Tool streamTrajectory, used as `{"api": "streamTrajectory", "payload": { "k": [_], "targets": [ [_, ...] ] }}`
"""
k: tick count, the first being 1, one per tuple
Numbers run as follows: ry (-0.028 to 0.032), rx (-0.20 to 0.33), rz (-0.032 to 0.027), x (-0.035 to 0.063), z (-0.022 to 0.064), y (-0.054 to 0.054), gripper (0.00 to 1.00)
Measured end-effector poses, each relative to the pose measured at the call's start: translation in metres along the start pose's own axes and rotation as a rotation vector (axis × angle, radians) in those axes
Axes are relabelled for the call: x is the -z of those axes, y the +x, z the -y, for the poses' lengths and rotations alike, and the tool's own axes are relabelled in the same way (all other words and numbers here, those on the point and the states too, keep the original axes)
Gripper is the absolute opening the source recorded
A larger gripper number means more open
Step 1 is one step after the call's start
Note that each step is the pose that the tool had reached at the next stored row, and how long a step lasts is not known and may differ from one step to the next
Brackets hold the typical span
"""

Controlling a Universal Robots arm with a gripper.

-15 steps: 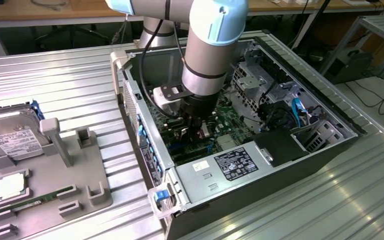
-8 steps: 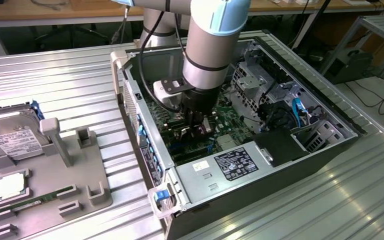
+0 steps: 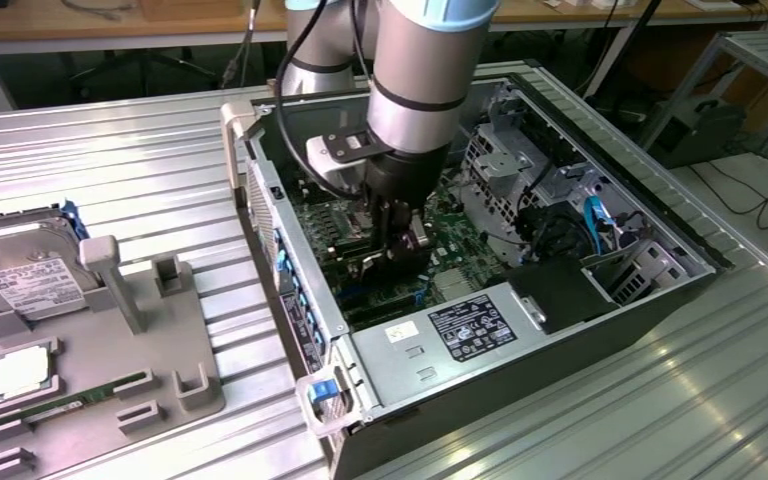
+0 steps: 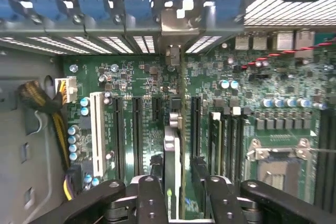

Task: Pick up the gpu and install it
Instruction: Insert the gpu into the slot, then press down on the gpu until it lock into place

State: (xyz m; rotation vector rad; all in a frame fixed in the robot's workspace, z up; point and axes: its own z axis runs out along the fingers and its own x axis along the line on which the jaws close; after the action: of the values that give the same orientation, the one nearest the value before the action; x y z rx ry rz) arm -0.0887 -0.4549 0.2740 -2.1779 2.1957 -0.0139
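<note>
- The claw (image 4: 175, 192) is reaching deep into the open computer case (image 3: 651, 215), hanging straight over the motherboard (image 4: 131, 77), and the gpu (image 4: 172, 161) is standing on edge between its fingers (image 4: 152, 198).
- The fingers are sitting either side of the card, close against it; whether they are gripping it or just loosening off, I cannot tell.
- The card is being kept upright, its lower edge toward the motherboard, and that looks deliberate: an expansion card only goes home edge-first into a slot.
- In the wrist view the gpu is lining up along the row of long black slots (image 4: 137, 129), with its silver end bracket (image 4: 176, 24) against the rear wall of the case, where the blue slot clips (image 4: 126, 6) are sitting.
- It looks seated or very nearly seated; how deep it is sitting is hidden by the claw.
- Beside the gpu on the motherboard, the RAM slots (image 4: 223, 140) and the bare CPU socket (image 4: 278, 169) are lying close, so room is tight there.
- A bundle of yellow and black cables (image 4: 50, 108) is running near the motherboard's left edge in the wrist view, clear of the card.
- Inside the case, the silver-grey power supply (image 3: 491, 325) and the drive cage (image 3: 524, 160) are hemming in the arm (image 3: 418, 90).
- Outside the case, on the counter (image 3: 117, 170), a grey parts holder (image 3: 144, 330) is carrying a hard drive (image 3: 24, 285), a CPU chip (image 3: 21, 372) and a RAM stick (image 3: 71, 402), well apart from the work.
</note>
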Motion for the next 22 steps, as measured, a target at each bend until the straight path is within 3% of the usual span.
{"api": "streamTrajectory", "payload": {
  "k": [2, 6, 8, 12, 20, 21, 22],
  "targets": [
    [0.0032, 0.0, -0.0008, 0.0043, 0.0002, -0.0007, 0.36],
    [0.0036, 0.0, -0.0018, 0.0046, 0.0002, -0.0008, 0.34],
    [0.0036, 0.0, -0.0019, 0.0046, 0.0002, -0.0008, 0.21],
    [0.0036, 0.0, -0.0019, 0.0046, 0.0002, -0.0008, 0.11],
    [0.0036, 0.0, -0.0019, 0.0046, 0.0002, -0.0008, 0.11],
    [0.0035, 0.0, -0.0021, 0.0048, -0.0013, -0.0008, 0.11],
    [0.0035, 0.0, -0.0014, 0.005, -0.0093, -0.0006, 0.11]
  ]
}}
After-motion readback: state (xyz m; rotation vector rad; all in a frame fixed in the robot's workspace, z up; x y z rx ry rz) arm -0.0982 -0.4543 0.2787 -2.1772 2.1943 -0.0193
